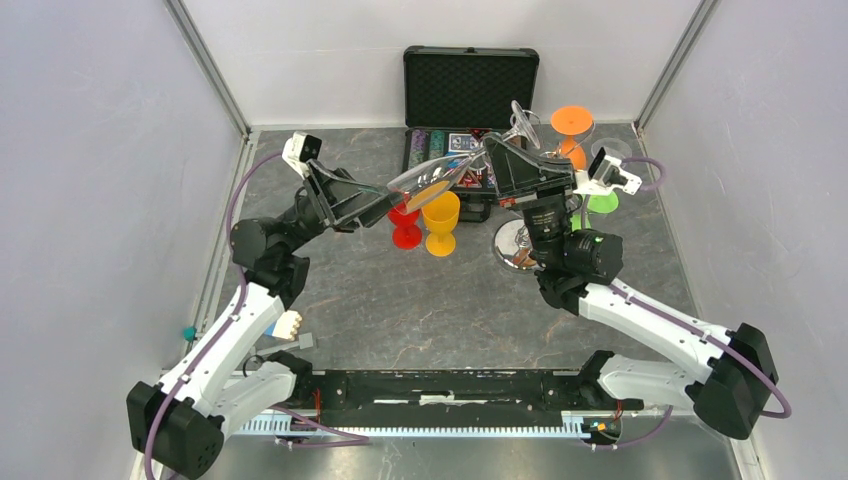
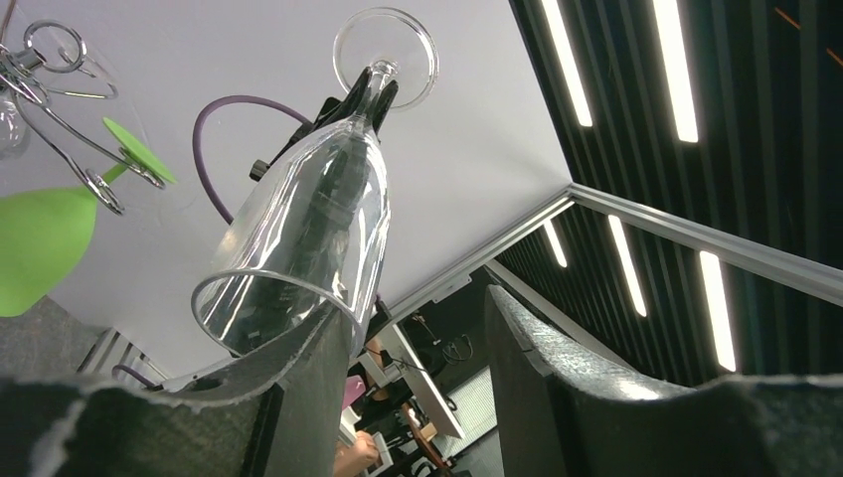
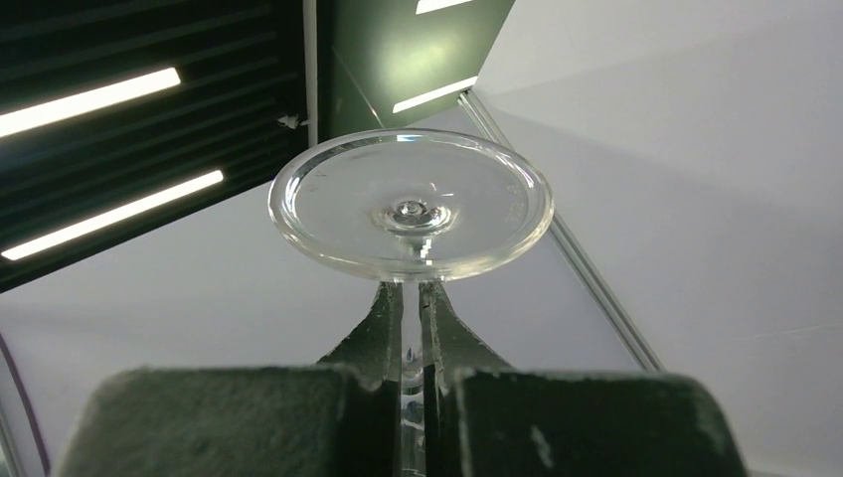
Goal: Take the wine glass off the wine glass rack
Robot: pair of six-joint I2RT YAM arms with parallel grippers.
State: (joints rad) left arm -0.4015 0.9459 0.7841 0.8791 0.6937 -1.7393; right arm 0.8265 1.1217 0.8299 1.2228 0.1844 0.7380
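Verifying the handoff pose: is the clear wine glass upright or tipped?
Tipped. The wine glass lies almost sideways in the top view, rim at the left gripper, stem pinched in the shut right gripper.

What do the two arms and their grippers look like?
The left arm and right arm have white links and black joints, each trailing a purple cable. The left gripper and right gripper are black, with wedge-shaped fingers of rough texture. A white camera sits at each wrist.

Left pincer (image 2: 418,338) agape, right pincer (image 3: 411,308) clamped tight, both arms raised.
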